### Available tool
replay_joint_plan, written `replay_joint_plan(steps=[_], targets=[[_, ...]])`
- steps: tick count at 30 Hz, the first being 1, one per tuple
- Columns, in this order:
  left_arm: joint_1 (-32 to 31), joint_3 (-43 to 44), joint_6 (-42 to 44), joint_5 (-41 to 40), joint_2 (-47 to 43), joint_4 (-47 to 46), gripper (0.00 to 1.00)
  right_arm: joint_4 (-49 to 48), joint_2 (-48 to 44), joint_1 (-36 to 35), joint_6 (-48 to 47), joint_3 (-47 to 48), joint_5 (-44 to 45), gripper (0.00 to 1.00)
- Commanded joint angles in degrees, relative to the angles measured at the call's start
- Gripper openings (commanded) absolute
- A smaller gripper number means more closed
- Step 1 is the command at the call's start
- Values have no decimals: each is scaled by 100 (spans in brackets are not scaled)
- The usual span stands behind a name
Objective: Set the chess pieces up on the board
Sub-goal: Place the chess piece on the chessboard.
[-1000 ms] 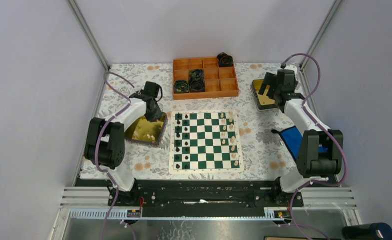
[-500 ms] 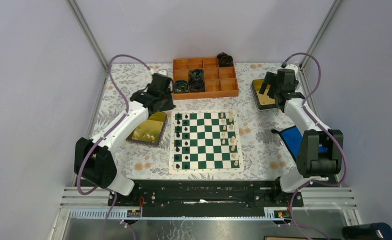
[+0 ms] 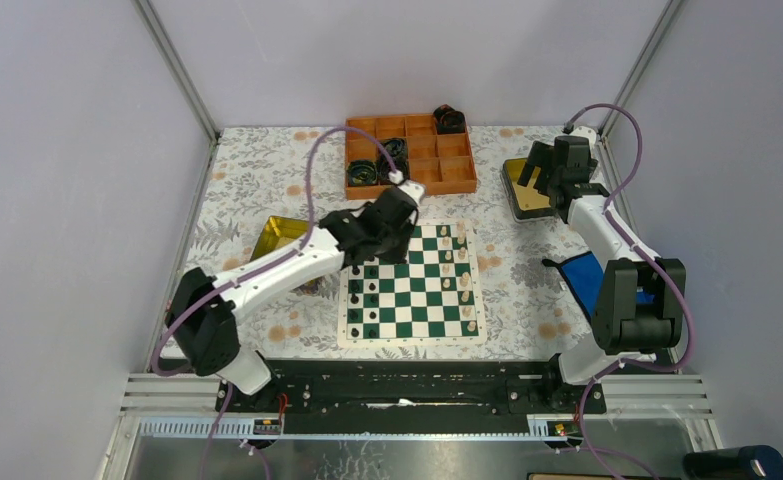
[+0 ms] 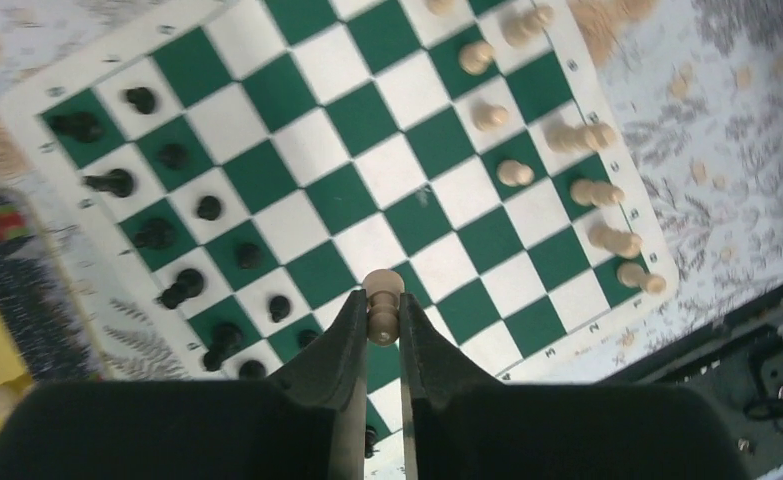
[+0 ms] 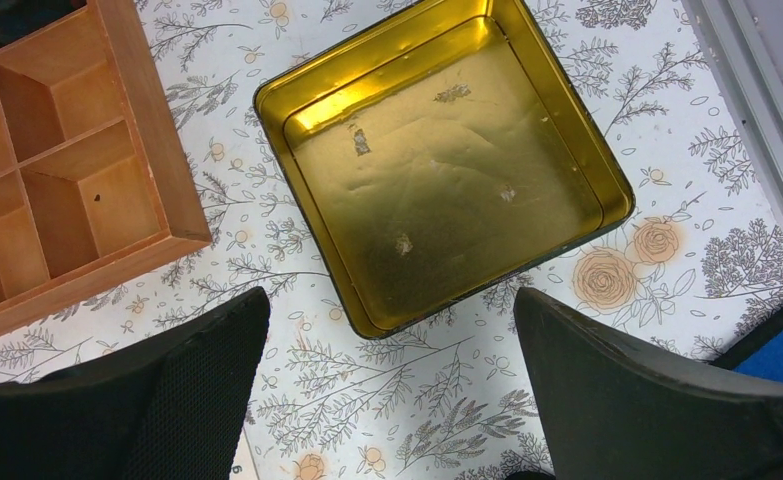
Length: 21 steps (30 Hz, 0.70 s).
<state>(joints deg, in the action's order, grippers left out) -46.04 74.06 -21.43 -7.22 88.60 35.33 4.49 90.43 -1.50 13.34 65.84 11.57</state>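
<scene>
a tabletop (image 3: 267, 170) covered in a floral cloth is enclosed by pale grey walls. the board (image 3: 412, 290) is laid flat at the middle of it, directly below the left tool (image 4: 383, 322). that tool is pressed almost together on a cream piece (image 4: 383, 288), which is pinched upright between the fingertips and held above the board. to this tool's left, in its wrist view, black pieces (image 4: 117, 182) are ranged in two lines along one edge of the board. to its right, cream pieces (image 4: 514, 172) are ranged along the opposite edge, with some squares in those lines left bare. the left tin (image 3: 279, 234), yellow-lined, is partly hidden behind the left arm. the right tool (image 5: 389, 310) is spread wide and nothing is held in it; it is hung above the cloth, well apart from the board. just ahead of its fingers the right tin (image 5: 447, 200) is seen lying open, and the corner of an orange tray (image 5: 67, 150) is found to that tool's left. black rolls (image 3: 394, 160) are kept in some of the tray's compartments.
</scene>
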Motion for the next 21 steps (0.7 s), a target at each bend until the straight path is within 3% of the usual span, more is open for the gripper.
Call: replay_joint_plan(steps=[1, 9, 21], targets=[[-557, 214, 349, 149, 405, -244, 0, -79, -83, -36, 21, 202, 226, 100], [-1171, 580, 516, 271, 1145, -271, 0, -95, -74, 39, 45, 166, 217, 100], [-1485, 859, 526, 479, 1815, -370, 0, -133, -13, 113, 59, 157, 151, 100]])
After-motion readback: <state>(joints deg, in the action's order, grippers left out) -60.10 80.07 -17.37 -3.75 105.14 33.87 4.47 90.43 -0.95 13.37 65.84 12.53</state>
